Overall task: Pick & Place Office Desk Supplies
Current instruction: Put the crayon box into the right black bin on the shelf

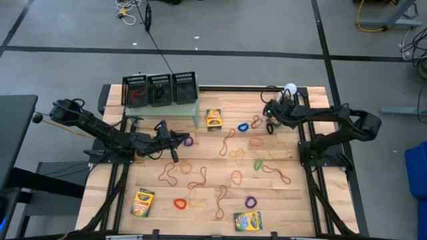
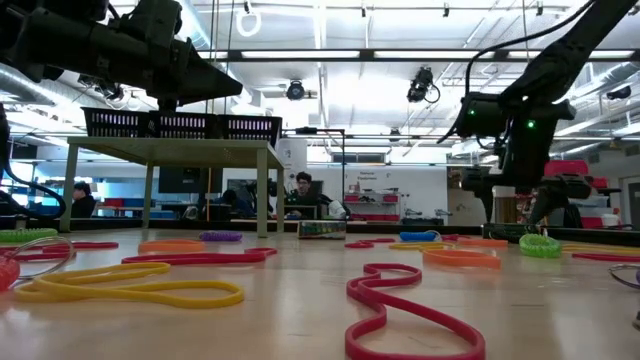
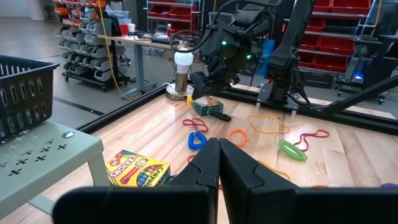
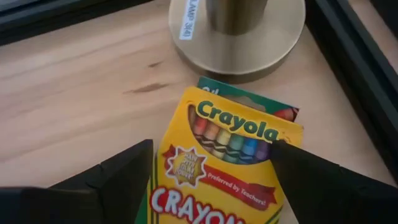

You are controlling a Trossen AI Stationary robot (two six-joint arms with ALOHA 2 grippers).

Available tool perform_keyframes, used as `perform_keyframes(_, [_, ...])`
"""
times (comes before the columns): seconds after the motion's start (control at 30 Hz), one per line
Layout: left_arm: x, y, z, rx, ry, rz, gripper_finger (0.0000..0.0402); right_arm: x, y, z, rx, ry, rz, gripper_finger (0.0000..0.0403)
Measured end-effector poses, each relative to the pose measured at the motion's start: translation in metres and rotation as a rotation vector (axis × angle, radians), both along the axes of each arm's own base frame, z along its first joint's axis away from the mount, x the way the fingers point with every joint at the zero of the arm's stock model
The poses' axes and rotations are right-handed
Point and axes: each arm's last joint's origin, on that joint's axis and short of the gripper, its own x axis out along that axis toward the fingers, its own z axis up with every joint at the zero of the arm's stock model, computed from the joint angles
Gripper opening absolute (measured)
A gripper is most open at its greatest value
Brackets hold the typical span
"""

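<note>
A yellow-and-green crayon box lies flat on the table at the far right. Its top end is by the round base of the white globe lamp. My right gripper is open and slants down over the box, one finger on each long side. My left gripper is shut and level over the table's left middle, with nothing seen between its fingers. Coloured rubber bands are scattered over the wood. Black mesh trays stand on a pale green stand at the far left. My right gripper comes at the crayon box from above, slanting down, its fingers along the box's two long sides. One fingertip overlaps the box's edge in the wrist view. I cannot tell whether it touches. The box lies flat on the table.
Three more crayon boxes lie at the far middle, near left and near middle. The globe lamp stands just beyond my right gripper. Black frame rails run along the table's right side.
</note>
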Motion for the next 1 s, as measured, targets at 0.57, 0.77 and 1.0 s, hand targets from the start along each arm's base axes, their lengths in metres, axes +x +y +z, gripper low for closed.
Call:
perform_keyframes(0.57, [0.0, 0.0, 0.0, 0.0, 0.0, 0.0, 0.001, 0.015, 0.01, 0.006, 0.061, -0.089, 0.228, 0.0339])
perform_keyframes(0.77, [0.0, 0.0, 0.0, 0.0, 0.0, 0.0, 0.001, 0.025, 0.015, 0.03, 0.067, -0.137, 0.396, 0.0339])
perform_keyframes(1.0, [0.0, 0.0, 0.0, 0.0, 0.0, 0.0, 0.001, 0.023, 0.0, 0.046, 0.043, 0.048, 0.608, 0.0331])
